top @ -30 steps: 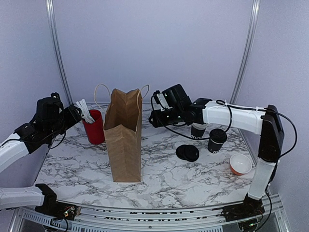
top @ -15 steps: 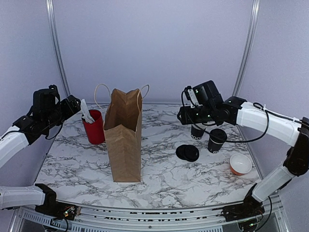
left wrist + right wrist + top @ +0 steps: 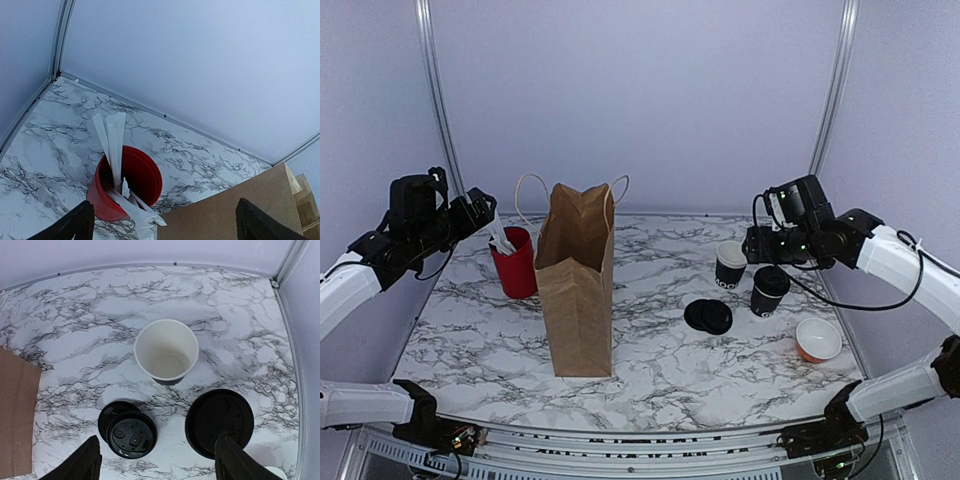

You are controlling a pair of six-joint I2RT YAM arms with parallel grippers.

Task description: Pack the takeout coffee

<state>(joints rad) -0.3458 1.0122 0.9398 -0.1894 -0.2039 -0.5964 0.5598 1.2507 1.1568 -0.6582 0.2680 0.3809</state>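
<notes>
Two arms reach in from the sides of a white table (image 3: 660,385) veined in grey like marble. At far left, the left gripper (image 3: 475,212) hangs with its fingers spread wide and nothing between them, above and just left of a glossy red cup (image 3: 515,265) with flat white sticks (image 3: 498,232) leaning out of it. Next stands a tall brown paper bag (image 3: 578,290), creased, its mouth open and its thin looped handles upright. Right of the bag, round black plastic lids (image 3: 708,316) lie flat in a small overlapping pile. Behind them stands an open black cup (image 3: 729,265), white inside. The takeout coffee (image 3: 769,291), a small black paper cup with a domed black lid, stands upright just right of the lids. The right gripper (image 3: 752,245) hovers above and slightly behind it, jaws wide apart, touching nothing. In the wrist view the coffee's lid (image 3: 219,422) lies just ahead of one fingertip (the right-hand one). Farthest right sits a small orange bowl (image 3: 818,340), pale inside.
</notes>
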